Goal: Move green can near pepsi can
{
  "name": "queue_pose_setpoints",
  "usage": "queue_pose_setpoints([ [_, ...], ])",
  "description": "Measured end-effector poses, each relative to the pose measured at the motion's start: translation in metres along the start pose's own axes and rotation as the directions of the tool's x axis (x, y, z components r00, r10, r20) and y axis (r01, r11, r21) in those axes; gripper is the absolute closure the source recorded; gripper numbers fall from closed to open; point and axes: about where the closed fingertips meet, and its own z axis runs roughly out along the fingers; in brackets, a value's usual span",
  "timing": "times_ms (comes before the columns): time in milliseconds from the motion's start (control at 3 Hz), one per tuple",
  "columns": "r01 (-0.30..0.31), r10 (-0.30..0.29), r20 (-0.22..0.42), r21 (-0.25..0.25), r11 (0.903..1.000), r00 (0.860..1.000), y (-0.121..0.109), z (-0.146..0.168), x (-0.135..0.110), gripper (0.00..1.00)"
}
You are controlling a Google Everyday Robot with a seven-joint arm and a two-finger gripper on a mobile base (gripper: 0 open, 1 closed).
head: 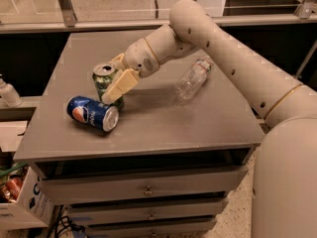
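The green can (103, 77) stands upright on the grey table (163, 118), left of centre, silver top up. My gripper (111, 83) reaches in from the right and is open around the green can. One tan finger (120, 85) lies across the can's front; the other is behind it. The pepsi can (92, 113) lies on its side just in front of and to the left of the green can, very close to it, logo facing me.
A clear plastic bottle (193, 78) lies on its side right of centre, under my arm. The table's front edge runs above several drawers (143, 188). A white bottle (9, 94) and a box (20, 202) stand off the left side.
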Motion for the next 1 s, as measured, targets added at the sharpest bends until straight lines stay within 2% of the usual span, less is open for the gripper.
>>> queue_pose_setpoints([
  [333,0.005,-0.005,0.010,0.009,0.9999,1.000,-0.002,-0.005,-0.003,0.00],
  [667,0.010,-0.012,0.037,0.067,0.9977,0.999,-0.007,-0.034,-0.007,0.00],
  [1000,-0.004,-0.013,0.084,0.204,0.9789,0.996,-0.012,-0.093,-0.006,0.00],
])
